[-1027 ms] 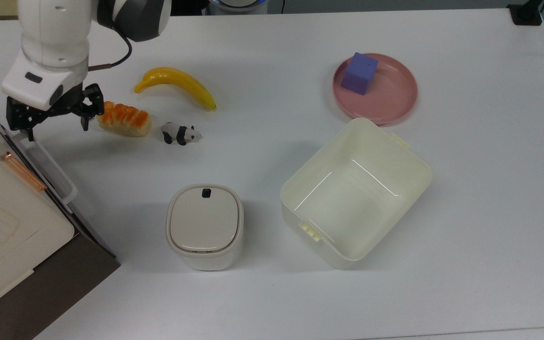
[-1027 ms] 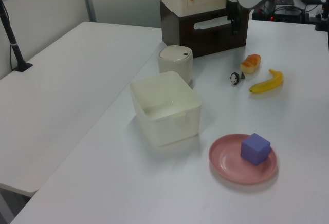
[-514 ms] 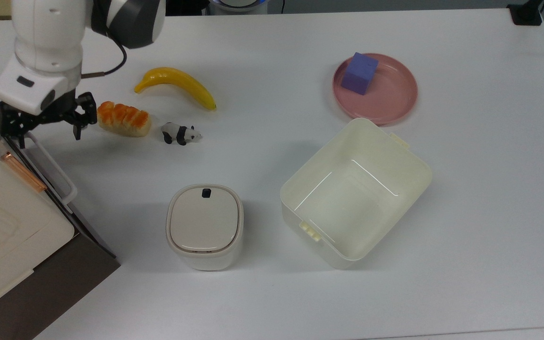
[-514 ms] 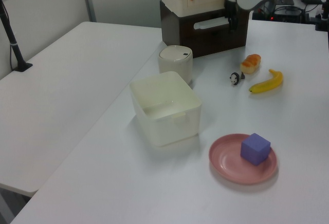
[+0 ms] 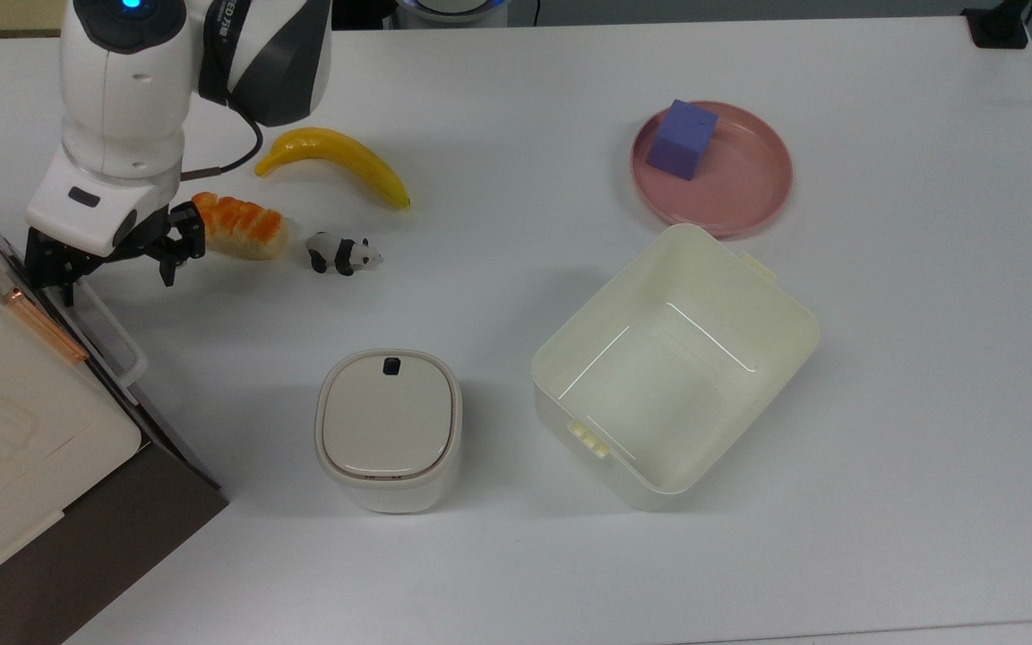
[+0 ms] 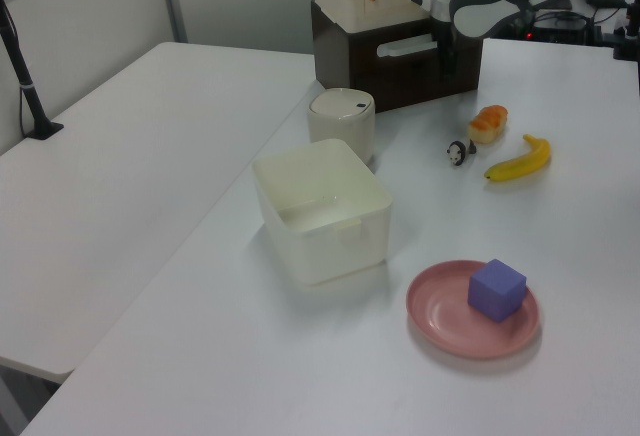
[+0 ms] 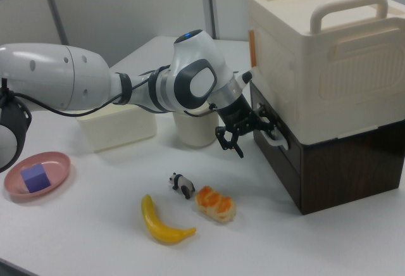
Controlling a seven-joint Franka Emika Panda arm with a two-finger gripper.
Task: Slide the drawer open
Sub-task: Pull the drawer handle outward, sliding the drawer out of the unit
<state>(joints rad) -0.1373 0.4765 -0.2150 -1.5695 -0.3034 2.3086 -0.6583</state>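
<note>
Since a second ago my claw [image 5: 113, 269] has shifted along the white loop handle [image 5: 108, 336] and sits lower in the top view, fingers spread, one on either side of the bar. The drawer [image 7: 278, 152], flat dark brown front, sits shut under the ribbed cream box [image 7: 329, 54], at the top view's left. Glossy bread [image 5: 238, 226] lies nearby.
</note>
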